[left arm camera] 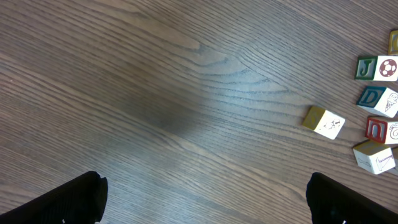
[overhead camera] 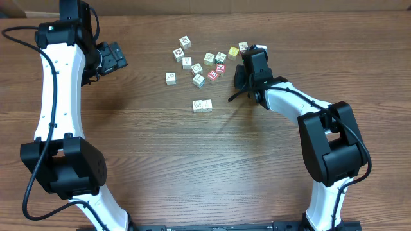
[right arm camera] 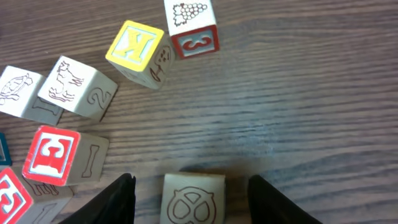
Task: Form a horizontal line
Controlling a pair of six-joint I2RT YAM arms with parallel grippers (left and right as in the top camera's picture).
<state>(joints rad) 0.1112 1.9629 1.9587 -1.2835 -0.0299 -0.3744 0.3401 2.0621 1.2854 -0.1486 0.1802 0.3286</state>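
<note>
The horizontal line (overhead camera: 202, 105) is a short row of two touching cream cubes, standing alone in front of the scattered cubes; I see no red face on it. My right gripper (overhead camera: 243, 69) is at the right edge of the scattered cluster. In the right wrist view it (right arm camera: 193, 186) is open, with a cream cube bearing a pretzel drawing (right arm camera: 194, 200) between the fingers and a gap on each side. My left gripper (overhead camera: 113, 58) hovers at the far left, wide open and empty (left arm camera: 202, 199) over bare wood.
Loose cubes (overhead camera: 200, 64) lie scattered behind the row. Near my right fingers are a red E cube (right arm camera: 53, 155), a yellow K cube (right arm camera: 137, 48) and a grape cube (right arm camera: 191, 25). The left wrist view shows several cubes (left arm camera: 324, 121) at its right edge.
</note>
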